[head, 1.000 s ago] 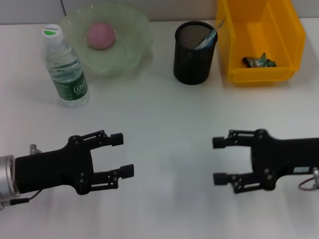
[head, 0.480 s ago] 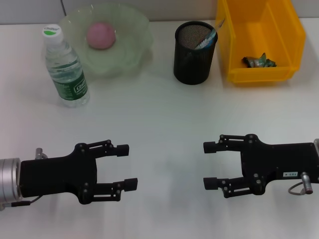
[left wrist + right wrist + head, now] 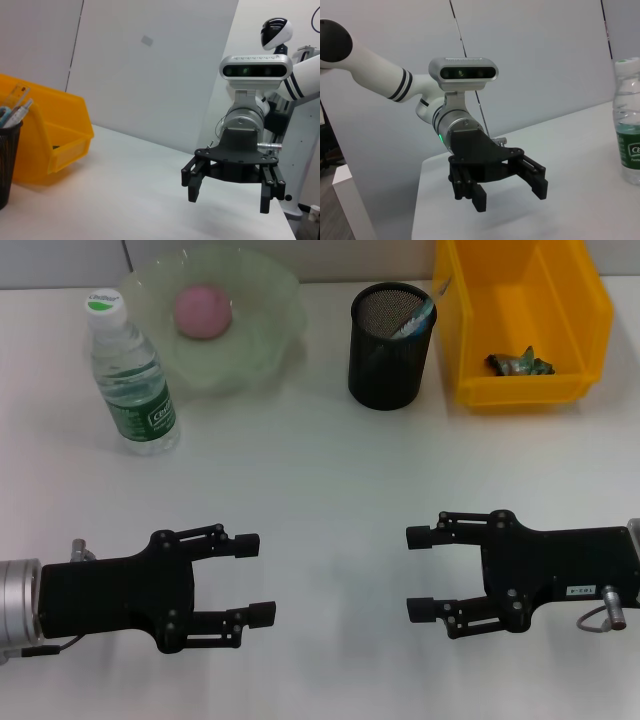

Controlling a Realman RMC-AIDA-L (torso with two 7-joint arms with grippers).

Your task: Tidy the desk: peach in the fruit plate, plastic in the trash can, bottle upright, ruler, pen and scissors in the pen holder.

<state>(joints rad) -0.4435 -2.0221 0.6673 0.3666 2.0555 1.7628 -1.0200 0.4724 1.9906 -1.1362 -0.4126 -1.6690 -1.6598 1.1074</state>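
The pink peach (image 3: 203,310) lies in the pale green fruit plate (image 3: 272,348) at the back left of the desk (image 3: 320,470). The bottle (image 3: 135,380) stands upright beside the plate and also shows in the right wrist view as bottle (image 3: 628,131). The black pen holder (image 3: 390,340) holds the clear ruler (image 3: 18,94) and a light blue scissors handle (image 3: 416,318); I cannot pick out the pen. A plastic wrapper (image 3: 520,364) lies in the yellow trash can (image 3: 590,310). My left gripper (image 3: 255,578) and right gripper (image 3: 417,573) hover open and empty over the near desk, facing each other.
The left wrist view shows the right gripper (image 3: 228,196), the trash can (image 3: 55,135) and the pen holder (image 3: 7,160). The right wrist view shows the left gripper (image 3: 510,195). Bare white tabletop lies between the grippers and the back row.
Both grippers drew a little nearer the front edge and toward each other over the first half second, then held still. The objects at the back have not moved.
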